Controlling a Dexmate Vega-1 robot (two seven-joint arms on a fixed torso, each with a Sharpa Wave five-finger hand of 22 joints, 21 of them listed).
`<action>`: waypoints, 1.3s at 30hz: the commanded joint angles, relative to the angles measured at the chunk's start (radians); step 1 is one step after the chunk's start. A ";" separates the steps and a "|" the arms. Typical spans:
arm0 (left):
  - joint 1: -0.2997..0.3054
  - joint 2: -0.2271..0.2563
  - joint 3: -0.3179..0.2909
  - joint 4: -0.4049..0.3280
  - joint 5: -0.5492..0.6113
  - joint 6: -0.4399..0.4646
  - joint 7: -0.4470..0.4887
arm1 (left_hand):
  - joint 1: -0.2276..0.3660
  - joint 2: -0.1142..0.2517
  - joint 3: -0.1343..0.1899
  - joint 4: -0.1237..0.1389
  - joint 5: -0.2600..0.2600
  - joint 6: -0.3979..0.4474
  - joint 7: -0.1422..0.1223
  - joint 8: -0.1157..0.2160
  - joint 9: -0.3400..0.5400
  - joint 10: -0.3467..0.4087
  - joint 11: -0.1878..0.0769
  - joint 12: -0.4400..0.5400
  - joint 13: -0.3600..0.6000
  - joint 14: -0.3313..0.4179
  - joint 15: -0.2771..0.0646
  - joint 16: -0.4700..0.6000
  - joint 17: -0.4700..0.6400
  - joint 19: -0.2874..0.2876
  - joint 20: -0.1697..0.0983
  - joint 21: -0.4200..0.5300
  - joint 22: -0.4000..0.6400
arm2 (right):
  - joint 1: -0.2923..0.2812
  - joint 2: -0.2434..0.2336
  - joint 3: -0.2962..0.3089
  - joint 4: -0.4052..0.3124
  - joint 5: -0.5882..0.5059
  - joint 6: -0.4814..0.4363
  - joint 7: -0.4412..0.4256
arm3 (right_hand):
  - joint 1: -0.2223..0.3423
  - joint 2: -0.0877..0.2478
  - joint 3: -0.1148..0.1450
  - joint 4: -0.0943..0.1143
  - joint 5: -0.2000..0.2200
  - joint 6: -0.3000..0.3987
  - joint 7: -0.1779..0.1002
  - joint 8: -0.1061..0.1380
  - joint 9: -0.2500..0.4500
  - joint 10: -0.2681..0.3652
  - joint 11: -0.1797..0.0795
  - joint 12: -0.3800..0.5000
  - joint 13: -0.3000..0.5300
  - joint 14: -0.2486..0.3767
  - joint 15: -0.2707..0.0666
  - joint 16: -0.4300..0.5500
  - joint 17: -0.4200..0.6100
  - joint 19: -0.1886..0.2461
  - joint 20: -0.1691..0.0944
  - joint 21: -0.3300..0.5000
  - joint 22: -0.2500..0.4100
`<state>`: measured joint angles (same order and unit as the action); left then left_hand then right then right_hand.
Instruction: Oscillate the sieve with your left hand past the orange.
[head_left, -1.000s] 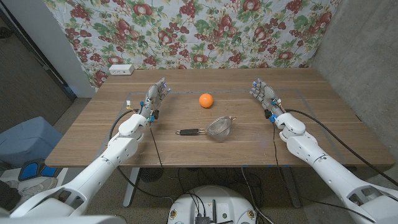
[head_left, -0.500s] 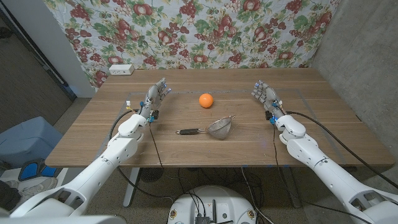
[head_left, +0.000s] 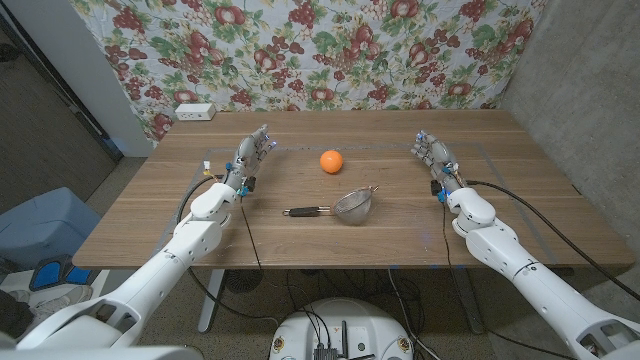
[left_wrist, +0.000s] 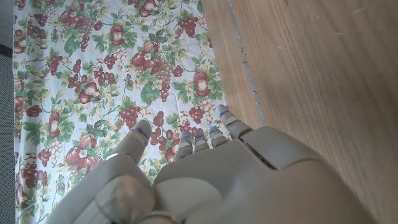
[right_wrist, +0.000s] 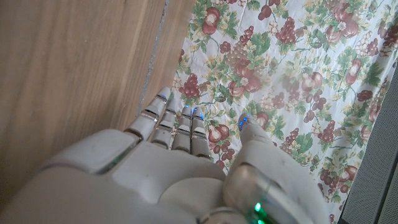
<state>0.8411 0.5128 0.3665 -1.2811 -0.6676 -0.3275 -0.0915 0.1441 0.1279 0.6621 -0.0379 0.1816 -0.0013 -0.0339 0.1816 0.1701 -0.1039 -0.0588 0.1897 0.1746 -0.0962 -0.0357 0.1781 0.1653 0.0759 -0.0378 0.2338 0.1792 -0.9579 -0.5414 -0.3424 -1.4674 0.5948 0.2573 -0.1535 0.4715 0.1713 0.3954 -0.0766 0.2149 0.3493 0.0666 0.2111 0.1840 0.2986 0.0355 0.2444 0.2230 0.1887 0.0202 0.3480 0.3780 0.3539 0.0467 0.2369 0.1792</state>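
A small metal sieve (head_left: 353, 206) with a dark handle (head_left: 305, 211) lies on the wooden table (head_left: 150, 215) near its middle, handle pointing toward my left side. An orange (head_left: 331, 161) sits just beyond it. My left hand (head_left: 249, 157) is held above the table left of both, fingers apart and holding nothing, a good way from the sieve's handle. My right hand (head_left: 435, 157) is at the right side, likewise open and apart from the sieve. In the left wrist view my left hand (left_wrist: 205, 180) points at the cloth; in the right wrist view so does my right hand (right_wrist: 180, 171).
A fruit-patterned cloth (head_left: 320, 50) hangs behind the table's far edge. A small white box (head_left: 194, 111) sits at the far left corner. A blue bin (head_left: 40, 225) stands on the floor to the left. A grey wall (head_left: 585, 90) closes the right side.
My right hand has drifted slightly to the right and away from the sieve. The left hand, sieve and orange have stayed put.
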 joint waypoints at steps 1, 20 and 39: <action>-0.017 -0.003 0.001 0.024 0.006 -0.009 -0.009 | 0.013 0.031 0.002 -0.008 0.000 0.013 0.005 0.007 0.003 0.009 -0.002 0.009 0.005 0.007 -0.017 0.004 0.003 0.013 -0.001 0.005 0.003 | -0.038 -0.026 0.010 -0.079 -0.062 -0.036 -0.102 | 0.006 0.000 0.004 -0.009 0.008 0.017 -0.003 0.006 0.005 0.012 0.002 0.006 0.000 0.012 0.002 0.006 0.002 0.005 0.011 0.004 0.005; -0.043 -0.018 0.002 0.066 -0.001 -0.021 -0.031 | 0.016 0.030 -0.002 -0.021 -0.001 0.036 0.009 0.011 0.003 0.022 0.006 0.011 0.005 0.020 -0.013 0.005 0.002 0.028 0.009 0.006 0.003 | -0.065 -0.069 0.004 -0.193 -0.146 -0.154 -0.201 | 0.006 0.003 0.009 -0.015 0.014 0.037 -0.004 0.009 0.006 0.028 0.000 0.008 0.002 0.032 -0.003 0.015 0.007 0.005 0.021 0.003 0.007; -0.051 -0.020 0.002 0.080 -0.004 -0.014 -0.036 | 0.020 0.031 -0.004 -0.032 -0.002 0.043 0.014 0.008 0.004 0.025 0.010 0.010 0.005 0.024 -0.011 0.004 0.002 0.033 0.014 0.004 0.004 | -0.080 -0.100 -0.005 -0.270 -0.196 -0.260 -0.247 | 0.005 0.004 0.014 -0.021 0.019 0.048 -0.003 0.008 0.008 0.036 0.004 0.008 0.004 0.037 -0.004 0.018 0.012 0.008 0.025 0.003 0.008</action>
<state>0.7985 0.4951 0.3678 -1.2137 -0.6710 -0.3456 -0.1229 0.1510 0.1287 0.6570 -0.0657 0.1816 0.0360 -0.0213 0.1849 0.1698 -0.0806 -0.0463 0.1965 0.1745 -0.0748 -0.0357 0.1781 0.1652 0.1006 -0.0269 0.2338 0.1791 -1.0281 -0.6229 -0.3432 -1.6941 0.4361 0.0811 -0.3630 0.4714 0.1713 0.4058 -0.0925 0.2299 0.3875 0.0641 0.2147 0.1886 0.3252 0.0375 0.2478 0.2257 0.2166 0.0160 0.3592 0.3877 0.3588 0.0627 0.2364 0.1841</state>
